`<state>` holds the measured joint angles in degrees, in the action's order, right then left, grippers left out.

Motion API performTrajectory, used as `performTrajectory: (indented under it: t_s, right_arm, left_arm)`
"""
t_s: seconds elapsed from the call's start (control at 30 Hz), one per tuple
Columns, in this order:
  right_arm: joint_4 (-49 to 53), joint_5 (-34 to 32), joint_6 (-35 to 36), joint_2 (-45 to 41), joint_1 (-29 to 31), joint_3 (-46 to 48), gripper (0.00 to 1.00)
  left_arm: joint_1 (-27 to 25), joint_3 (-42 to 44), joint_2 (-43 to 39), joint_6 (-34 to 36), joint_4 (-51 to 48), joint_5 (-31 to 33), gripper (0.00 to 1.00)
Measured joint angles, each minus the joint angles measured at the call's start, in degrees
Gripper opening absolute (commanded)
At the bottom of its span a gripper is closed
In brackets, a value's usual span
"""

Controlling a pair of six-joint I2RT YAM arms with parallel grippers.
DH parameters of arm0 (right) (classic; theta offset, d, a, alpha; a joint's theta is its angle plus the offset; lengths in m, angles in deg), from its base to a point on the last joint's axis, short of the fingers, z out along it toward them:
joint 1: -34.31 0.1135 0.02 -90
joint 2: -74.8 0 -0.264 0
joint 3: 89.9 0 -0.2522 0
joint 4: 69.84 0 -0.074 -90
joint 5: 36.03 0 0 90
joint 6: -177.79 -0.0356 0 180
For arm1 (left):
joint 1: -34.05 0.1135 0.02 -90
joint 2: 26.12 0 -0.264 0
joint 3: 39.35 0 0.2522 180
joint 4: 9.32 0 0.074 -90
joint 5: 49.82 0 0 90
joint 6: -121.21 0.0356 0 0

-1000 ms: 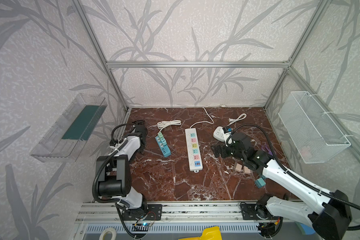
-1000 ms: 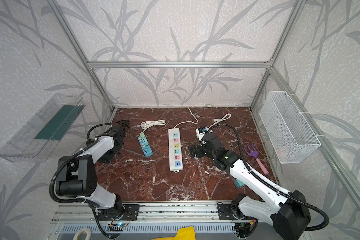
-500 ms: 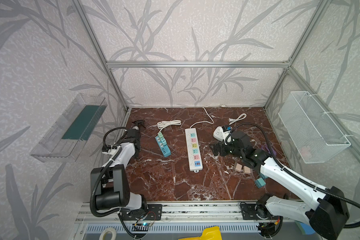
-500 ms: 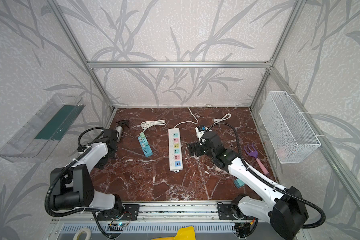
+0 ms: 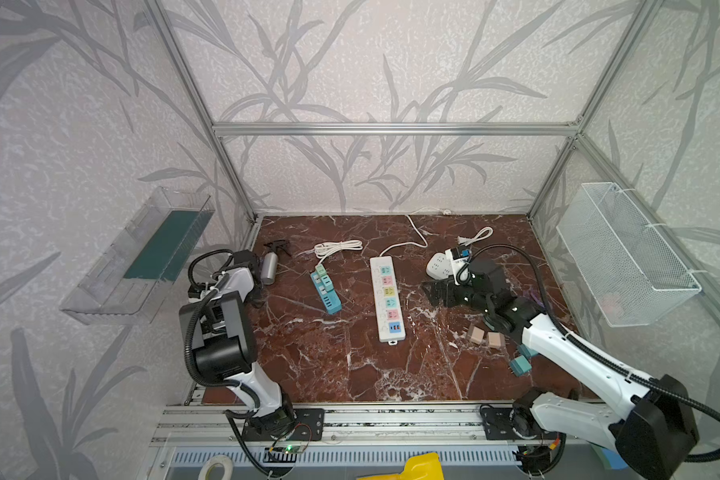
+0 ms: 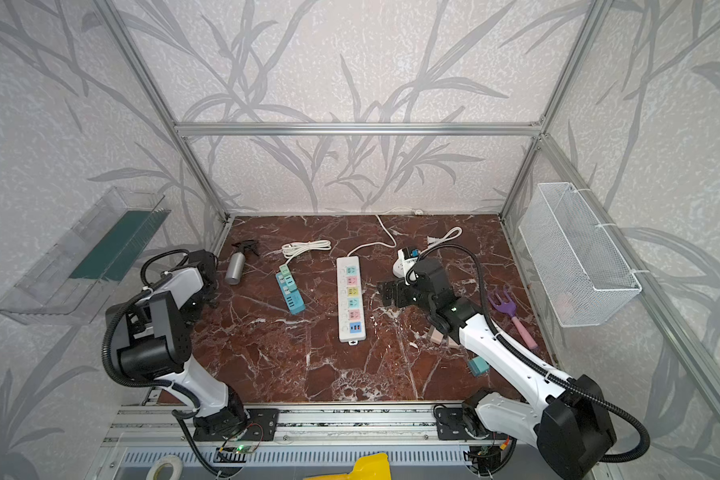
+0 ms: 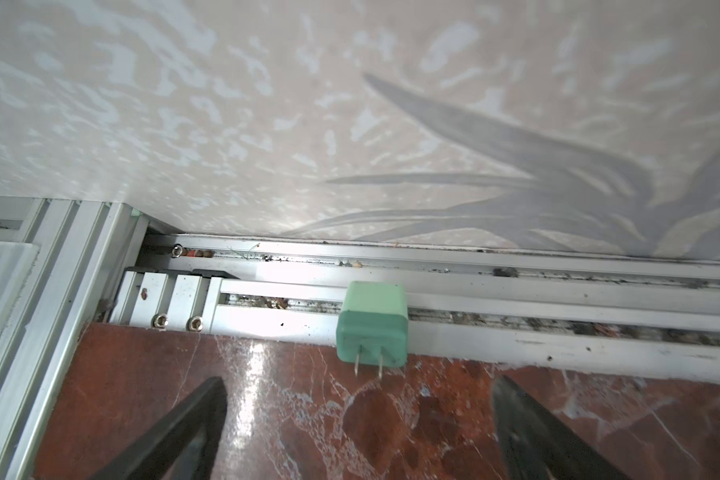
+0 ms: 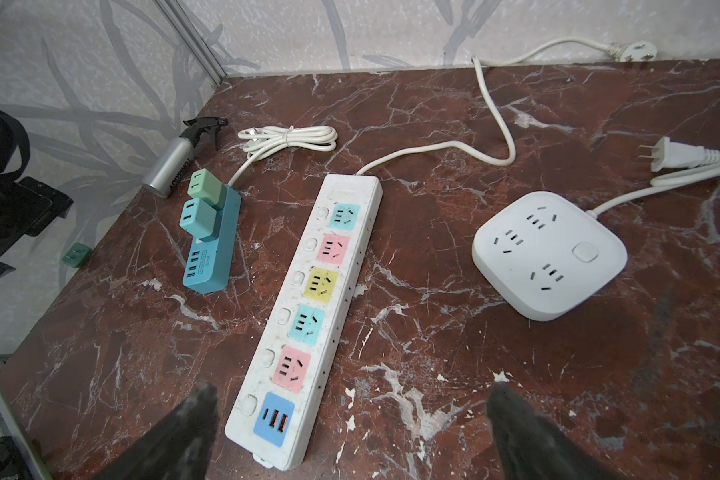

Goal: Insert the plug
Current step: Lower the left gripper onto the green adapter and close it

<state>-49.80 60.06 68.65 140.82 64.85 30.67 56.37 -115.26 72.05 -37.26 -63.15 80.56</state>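
Left end effector (image 7: 358, 388) is wide open: line it up on the green plug (image 7: 372, 324) at the desk's (image 7: 142, 395) left edge and pinch its sides.

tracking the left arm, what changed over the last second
The left hand swung back from the spray bottle toward the left wall, open and empty, now facing a loose green plug. The right hand barely shifted, open beside the white power strip. The rest stayed put.
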Motion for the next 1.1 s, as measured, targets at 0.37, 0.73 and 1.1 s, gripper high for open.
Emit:
performTrajectory:
  t_s: [0.37, 0.73, 1.1]
  right_arm:
    - [-1.9, 2.2, -1.7, -1.9, -3.0, 1.7, 0.99]
    - [-2.2, 3.7, -2.3, -4.0, -4.6, 2.6, 0.99]
    - [-1.9, 4.2, -2.3, -6.9, -5.5, 3.4, 0.99]
  left_arm:
    - [6.4, -3.9, 7.2, 9.4, -1.8, -11.9, 0.99]
    - [8.6, -3.4, 7.9, 13.2, 0.8, -16.5, 0.91]
    - [9.8, -4.1, 10.3, 13.4, 2.7, -16.9, 0.78]
